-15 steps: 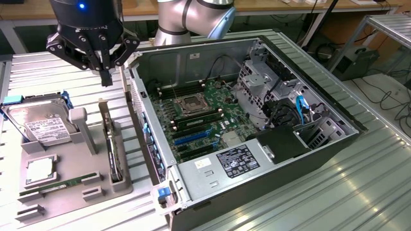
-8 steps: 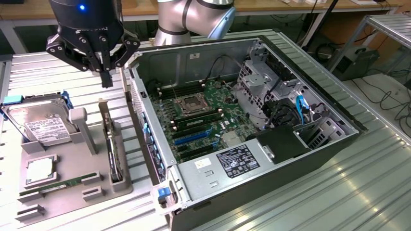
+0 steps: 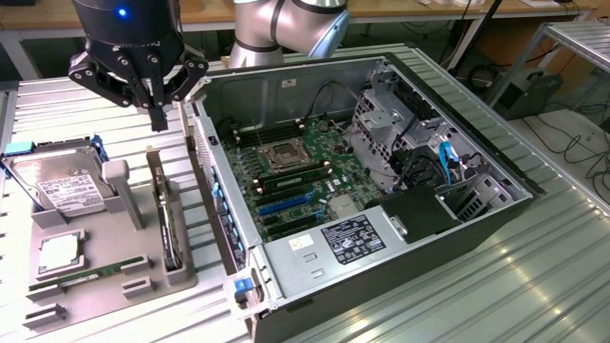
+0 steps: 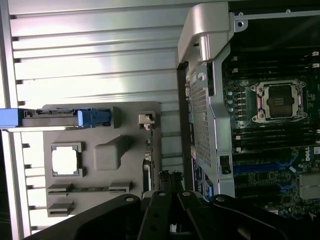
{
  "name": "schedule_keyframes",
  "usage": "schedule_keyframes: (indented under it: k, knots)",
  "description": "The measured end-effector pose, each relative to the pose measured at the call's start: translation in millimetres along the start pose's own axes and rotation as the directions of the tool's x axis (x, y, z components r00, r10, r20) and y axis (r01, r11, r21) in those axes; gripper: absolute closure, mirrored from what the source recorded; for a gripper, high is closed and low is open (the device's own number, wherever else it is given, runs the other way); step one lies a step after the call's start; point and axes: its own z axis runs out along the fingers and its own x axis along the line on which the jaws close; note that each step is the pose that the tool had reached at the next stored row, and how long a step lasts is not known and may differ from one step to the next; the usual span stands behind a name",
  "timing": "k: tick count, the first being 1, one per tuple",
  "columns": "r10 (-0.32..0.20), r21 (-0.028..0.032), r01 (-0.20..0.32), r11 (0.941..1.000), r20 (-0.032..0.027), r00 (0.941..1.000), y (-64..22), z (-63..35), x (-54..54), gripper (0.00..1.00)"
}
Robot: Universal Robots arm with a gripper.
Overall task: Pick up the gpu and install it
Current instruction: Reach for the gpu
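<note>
Black gripper (image 3: 158, 121), fingers clenched together and empty, hangs above grey plastic holder tray (image 3: 105, 280) on ribbed metal bench (image 3: 476, 286). Dark green gpu card (image 3: 168, 221) stands on edge in the tray, beside open computer case (image 3: 296, 270).

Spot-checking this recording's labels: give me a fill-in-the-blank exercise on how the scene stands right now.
1. The gripper's jaws are ___ and hold nothing.
2. The gpu stands on edge in the gray holder, outside the ___.
3. The holder also holds a hard drive with a white ___.
Missing words: shut; case; label.
</note>
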Motion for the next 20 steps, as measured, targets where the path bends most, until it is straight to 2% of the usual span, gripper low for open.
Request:
schedule_keyframes:
  k: [20]
  knots:
    - [0.0,-0.0001,0.0,1.0,0.0,1.0,-5.4,-0.1,-0.4,0.89]
